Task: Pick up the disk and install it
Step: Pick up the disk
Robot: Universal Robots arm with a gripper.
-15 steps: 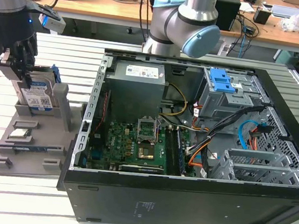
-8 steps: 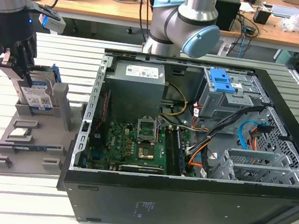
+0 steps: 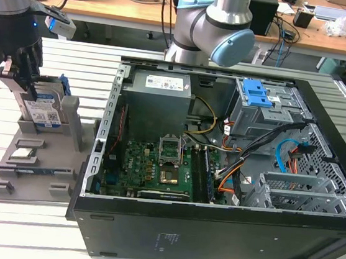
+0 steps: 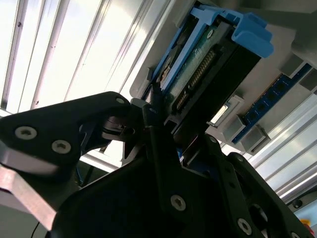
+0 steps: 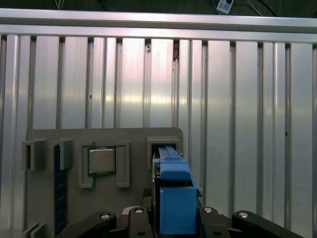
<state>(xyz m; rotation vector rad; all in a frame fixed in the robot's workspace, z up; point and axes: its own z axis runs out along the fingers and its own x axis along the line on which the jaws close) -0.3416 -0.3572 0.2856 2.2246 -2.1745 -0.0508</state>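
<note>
Item: the disk (image 3: 40, 112), silver with a white-and-blue label, clipped in a bright blue carrier frame; it stands on edge in a slot of a grey holder tray (image 3: 29, 183) at the exterior view's left, its label facing the camera

Gripper (image 3: 23, 86): black, set over the disk's upper end, clenched on the disk, with one finger on each flat side; in the first wrist view the gripper (image 5: 171, 218) flanks the blue frame of the disk (image 5: 173, 198); in the second wrist view the gripper (image 4: 166, 131) meets the disk (image 4: 213, 54) near its connector edge, with the fingers (image 4: 158, 148) pressed against the frame

Holder tray: flat grey plate with raised brackets, lying on the slatted metal surface (image 3: 30, 232); it also carries a small square silver chip (image 3: 26, 145), lying flat in its own recess just beside the disk's slot, and a narrow blue circuit strip (image 3: 51, 170) lying along the tray, beyond the chip from the disk; in the first wrist view the tray (image 5: 133, 141), chip (image 5: 101, 160) and strip (image 5: 60, 198) appear from above on the surface (image 5: 237, 124)

Computer case (image 3: 211, 237): black, open on its side, at the exterior view's right of the tray, just beside it; the green motherboard (image 3: 150, 164) lies inside, with a blue-latched drive cage (image 3: 258, 94) at the far corner
</note>
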